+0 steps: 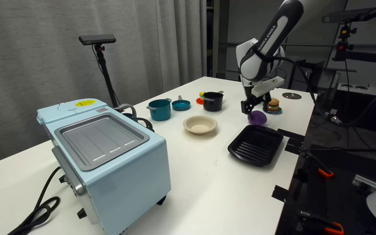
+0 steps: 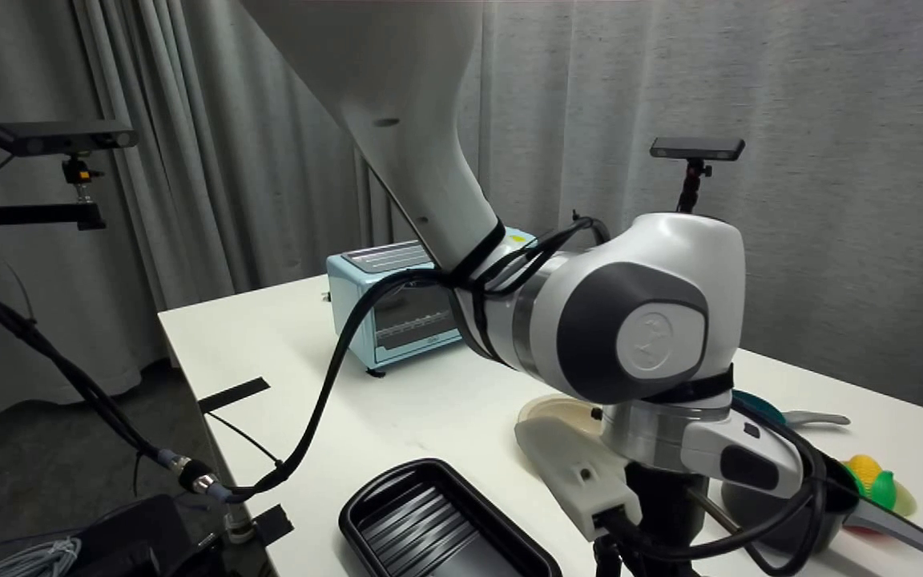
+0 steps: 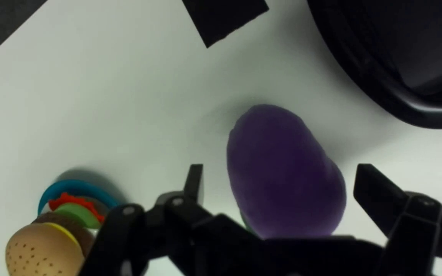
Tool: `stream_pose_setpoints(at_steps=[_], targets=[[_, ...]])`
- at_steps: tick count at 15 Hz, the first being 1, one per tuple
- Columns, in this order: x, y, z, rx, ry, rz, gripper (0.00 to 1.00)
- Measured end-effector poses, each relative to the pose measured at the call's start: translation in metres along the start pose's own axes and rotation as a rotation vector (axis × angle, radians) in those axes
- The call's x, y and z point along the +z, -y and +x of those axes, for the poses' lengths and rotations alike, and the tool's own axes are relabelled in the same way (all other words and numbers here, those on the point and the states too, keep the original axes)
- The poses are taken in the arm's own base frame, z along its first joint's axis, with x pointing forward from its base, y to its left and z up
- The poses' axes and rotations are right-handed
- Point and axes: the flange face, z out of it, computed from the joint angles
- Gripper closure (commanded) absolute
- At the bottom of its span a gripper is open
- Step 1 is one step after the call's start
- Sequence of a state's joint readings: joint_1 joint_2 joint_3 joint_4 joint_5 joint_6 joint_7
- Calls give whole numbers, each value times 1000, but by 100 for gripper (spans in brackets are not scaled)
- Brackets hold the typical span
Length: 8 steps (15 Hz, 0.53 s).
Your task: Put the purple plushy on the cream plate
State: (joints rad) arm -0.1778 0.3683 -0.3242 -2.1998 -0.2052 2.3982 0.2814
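The purple plushy rests on the white table beside the black tray, in an exterior view. In the wrist view the plushy is rounded and oblong, with a bit of green at its lower left edge. My gripper is open, its fingers on either side of the plushy with visible gaps at both sides. In an exterior view the gripper is low over the plushy. The cream plate stands empty on the table; in an exterior view the arm partly covers the plate. The plushy is out of view there.
A black tray lies right beside the plushy. A toy burger sits on a teal dish behind it. A black pot, teal pot and teal pan stand farther back. A blue toaster oven stands at the near end.
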Motion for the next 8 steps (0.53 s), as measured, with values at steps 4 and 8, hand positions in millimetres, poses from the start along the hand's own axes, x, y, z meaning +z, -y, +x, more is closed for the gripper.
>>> stream_pose_setpoints(at_steps=[4,8], targets=[[15,0,1,-4,2,-10,45],[17,4,2,-11,-7,-11,74]])
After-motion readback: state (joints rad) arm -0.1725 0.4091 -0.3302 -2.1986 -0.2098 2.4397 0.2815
